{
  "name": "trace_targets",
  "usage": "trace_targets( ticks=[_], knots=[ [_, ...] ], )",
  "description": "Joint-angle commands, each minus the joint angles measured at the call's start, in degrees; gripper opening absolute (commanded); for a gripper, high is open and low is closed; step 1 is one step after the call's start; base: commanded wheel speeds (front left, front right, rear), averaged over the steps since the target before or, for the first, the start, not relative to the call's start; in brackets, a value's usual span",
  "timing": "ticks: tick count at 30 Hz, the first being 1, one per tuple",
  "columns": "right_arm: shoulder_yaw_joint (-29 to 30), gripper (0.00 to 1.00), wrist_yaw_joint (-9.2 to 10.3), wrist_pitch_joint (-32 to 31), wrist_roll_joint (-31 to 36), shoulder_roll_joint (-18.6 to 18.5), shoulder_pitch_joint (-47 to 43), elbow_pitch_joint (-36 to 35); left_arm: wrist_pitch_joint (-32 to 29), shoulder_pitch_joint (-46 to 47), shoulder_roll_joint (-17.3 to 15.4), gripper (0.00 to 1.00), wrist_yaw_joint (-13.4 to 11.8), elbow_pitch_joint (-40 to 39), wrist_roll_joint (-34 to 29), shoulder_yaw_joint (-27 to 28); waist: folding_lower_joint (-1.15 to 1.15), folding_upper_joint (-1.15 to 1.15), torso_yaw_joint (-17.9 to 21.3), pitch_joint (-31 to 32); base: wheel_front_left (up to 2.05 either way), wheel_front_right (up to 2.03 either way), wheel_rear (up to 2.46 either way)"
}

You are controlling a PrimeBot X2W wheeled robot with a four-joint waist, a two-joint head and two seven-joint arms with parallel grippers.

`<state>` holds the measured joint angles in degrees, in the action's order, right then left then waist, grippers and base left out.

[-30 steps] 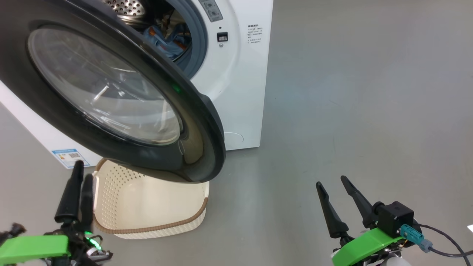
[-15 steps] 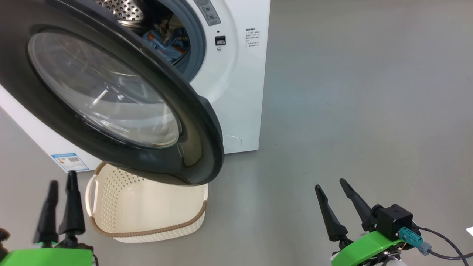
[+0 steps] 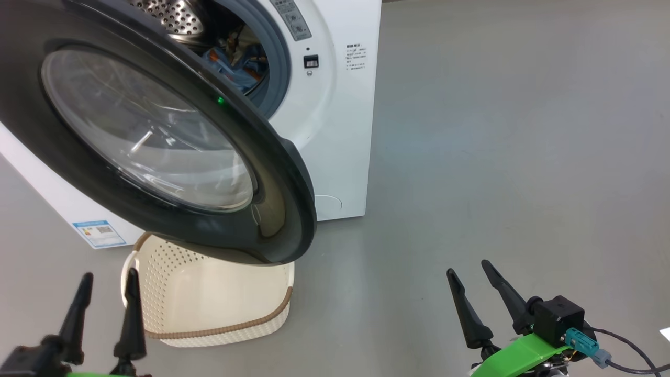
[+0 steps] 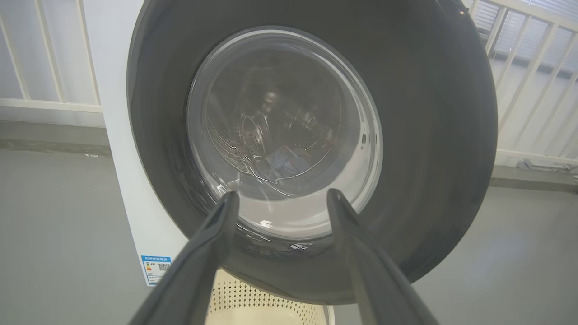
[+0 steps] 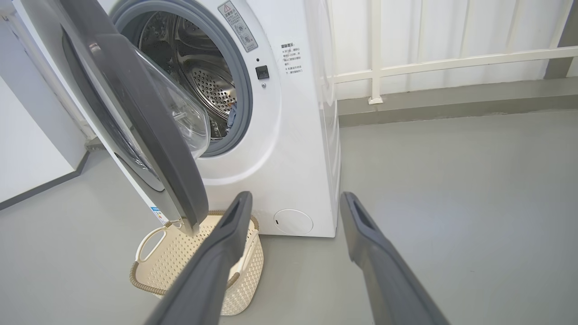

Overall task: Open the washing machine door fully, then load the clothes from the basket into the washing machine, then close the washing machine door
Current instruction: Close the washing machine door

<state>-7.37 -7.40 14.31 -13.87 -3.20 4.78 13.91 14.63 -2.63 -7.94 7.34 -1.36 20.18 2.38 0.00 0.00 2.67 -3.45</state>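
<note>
Two grippers, left (image 3: 109, 276) and right (image 3: 468, 268), both spread, holding nothing | clothes (image 3: 238, 63) lie inside the washing machine (image 3: 340, 131); basket (image 3: 225, 329) under the open door (image 3: 282, 173) | we judge loading done; next we push the door until it latches.

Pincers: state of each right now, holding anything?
Left pincer: open, holding nothing, pointed at the washing machine door.
Right pincer: open, holding nothing.
</note>
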Motion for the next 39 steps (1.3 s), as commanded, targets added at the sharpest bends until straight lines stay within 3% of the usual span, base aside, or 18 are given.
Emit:
trace_targets(
  ticks=[1,10,32,33,35,36,39],
  knots=[
    [-1.57,1.0,-0.09,0.69,-0.05,0.22,0.71,-1.5,0.36,0.09,-0.96,1.0,0.14,-0.84,-1.9,2.0,0.0,0.0,0.02,-0.03,0.0,0.0,0.0],
    [-1.49,1.0,-0.09,0.69,0.01,0.22,0.72,-1.83,0.37,-2.1,1.46,1.0,0.14,1.67,-9.65,3.15,0.0,0.0,0.42,0.04,0.0,0.0,0.0],
    [-1.18,1.0,-0.09,0.69,0.34,0.2,0.63,-1.98,0.37,-2.7,4.36,1.0,0.14,2.87,-10.65,4.84,0.0,0.0,0.32,-0.01,0.0,0.0,0.0],
    [-1.11,0.84,-0.09,0.69,0.34,0.21,0.65,-2.01,0.37,-2.68,4.42,1.0,0.14,2.86,-10.57,4.9,0.0,0.0,0.29,-0.03,0.0,0.0,0.0],
    [-1.04,0.09,-0.09,0.69,0.36,0.21,0.66,-2.02,0.37,-2.69,4.53,1.0,0.14,2.82,-10.47,4.99,0.0,0.0,0.23,-0.04,0.0,0.0,0.0],
    [-0.97,0.0,-0.09,0.69,0.28,0.21,0.67,-2.14,0.37,-2.71,4.58,1.0,0.14,2.76,-10.41,5.07,0.0,0.0,0.21,-0.02,0.0,0.0,0.0],
    [-0.59,0.0,-0.09,0.69,0.0,0.22,0.66,-3.42,0.37,-2.76,4.74,1.0,0.14,2.49,-9.86,5.43,0.0,0.0,0.22,-0.03,0.0,0.0,0.0]
  ],
)
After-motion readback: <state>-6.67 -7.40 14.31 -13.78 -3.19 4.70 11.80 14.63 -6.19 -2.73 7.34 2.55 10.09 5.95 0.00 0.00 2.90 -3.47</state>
